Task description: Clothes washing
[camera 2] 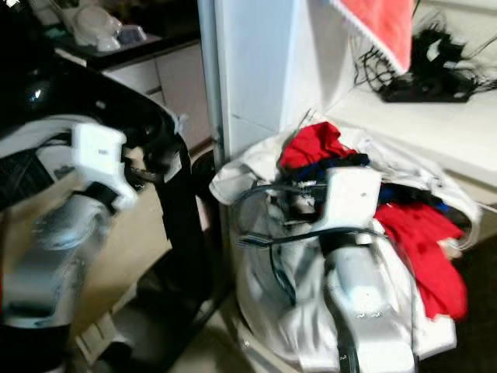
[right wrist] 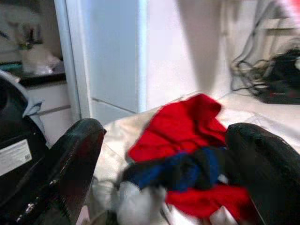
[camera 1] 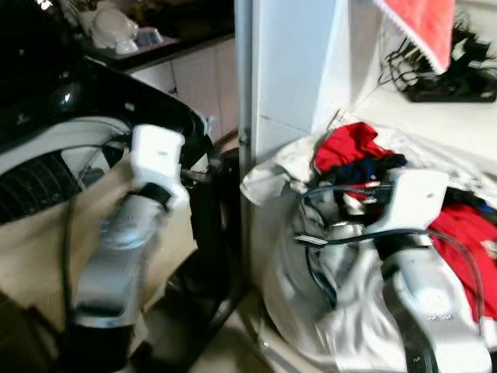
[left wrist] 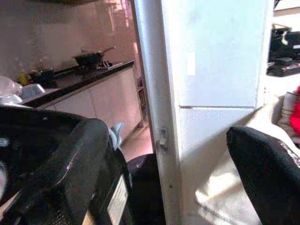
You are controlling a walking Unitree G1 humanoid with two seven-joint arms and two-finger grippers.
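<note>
Your right gripper (right wrist: 161,168) hangs wide open and empty just short of the laundry pile (camera 1: 365,167) — the red garment (right wrist: 180,124) lies straight ahead between its fingers. The left gripper (left wrist: 168,187), also open and empty, faces the door frame — farther off.

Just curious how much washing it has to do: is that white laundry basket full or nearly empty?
Full. Red, dark blue and white clothes heap above the white mesh laundry basket and spill over its rim.

White door frame (camera 1: 247,155) between washer (camera 1: 70,116) and heaped laundry basket (camera 1: 279,311).
</note>
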